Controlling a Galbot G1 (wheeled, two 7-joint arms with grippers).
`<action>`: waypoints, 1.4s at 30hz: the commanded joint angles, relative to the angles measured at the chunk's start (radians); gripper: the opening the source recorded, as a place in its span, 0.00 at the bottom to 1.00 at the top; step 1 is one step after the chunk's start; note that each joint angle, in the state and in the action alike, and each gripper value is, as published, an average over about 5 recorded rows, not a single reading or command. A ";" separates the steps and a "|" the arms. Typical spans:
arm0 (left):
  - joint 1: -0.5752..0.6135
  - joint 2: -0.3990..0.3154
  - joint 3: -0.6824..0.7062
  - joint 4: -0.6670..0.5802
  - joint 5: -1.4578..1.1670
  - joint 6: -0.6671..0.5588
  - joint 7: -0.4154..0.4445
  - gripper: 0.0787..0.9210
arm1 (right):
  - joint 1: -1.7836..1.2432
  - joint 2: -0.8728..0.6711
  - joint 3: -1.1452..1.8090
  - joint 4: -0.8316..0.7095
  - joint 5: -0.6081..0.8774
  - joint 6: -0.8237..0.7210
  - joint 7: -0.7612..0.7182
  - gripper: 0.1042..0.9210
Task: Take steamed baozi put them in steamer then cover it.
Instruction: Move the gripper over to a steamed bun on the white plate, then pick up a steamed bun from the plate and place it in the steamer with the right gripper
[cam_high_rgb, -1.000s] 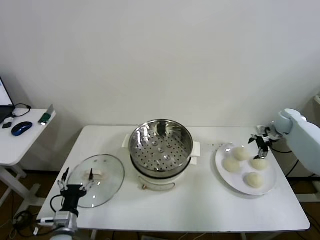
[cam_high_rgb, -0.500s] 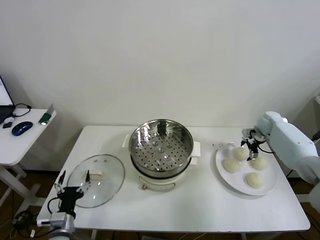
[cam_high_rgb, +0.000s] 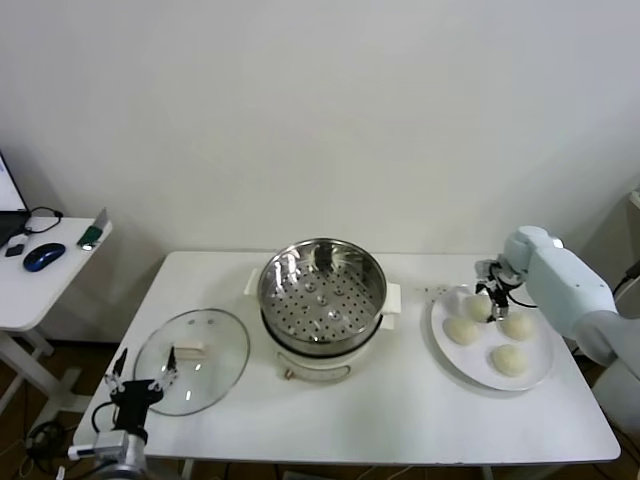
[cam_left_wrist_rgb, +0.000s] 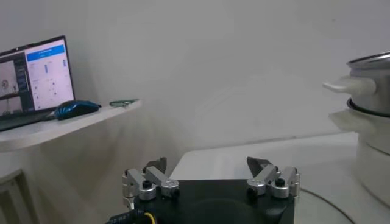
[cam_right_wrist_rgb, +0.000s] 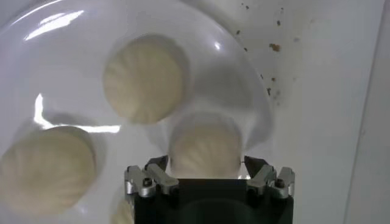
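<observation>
1. Right gripper of mine sits at the right of the head view, over the far-left part of the white plate; its fingers stand on either side of one steamed baozi, near its flanks, but I cannot tell whether they press it or merely straddle it.

2. Four steamed baozi lie on that plate: the one between my fingers at the plate's upper left, one just below it, one to the right, one at the lower right; in the wrist view the bun between my jaws is at lower centre, with another above it and a third at the left edge.

3. Dark specks dot the white table beside the plate's rim (upper right of the wrist view).

4. Centre of the head view holds the steamer, uncovered, its perforated floor bare, on its white pot base; it stands well apart from the plate, to the plate's left.

5. Lower left of the head view: the glass lid lies flat on the table, its pale handle on it.

6. Left gripper waits at the bottom left corner, just at the lid's near edge, jaws spread wide with nothing between them; its wrist view shows the tips apart.

7. Far left, a side table carries a blue mouse.
</observation>
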 joint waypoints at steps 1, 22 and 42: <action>0.004 -0.001 -0.001 -0.003 -0.009 0.000 -0.001 0.88 | 0.002 0.016 0.014 -0.018 -0.014 0.005 0.000 0.76; 0.053 -0.007 -0.007 -0.034 -0.010 -0.003 0.012 0.88 | 0.388 0.003 -0.442 0.168 0.281 0.163 -0.097 0.68; 0.084 -0.001 0.007 -0.046 -0.003 -0.005 0.019 0.88 | 0.680 0.295 -0.704 0.551 0.301 0.428 -0.142 0.69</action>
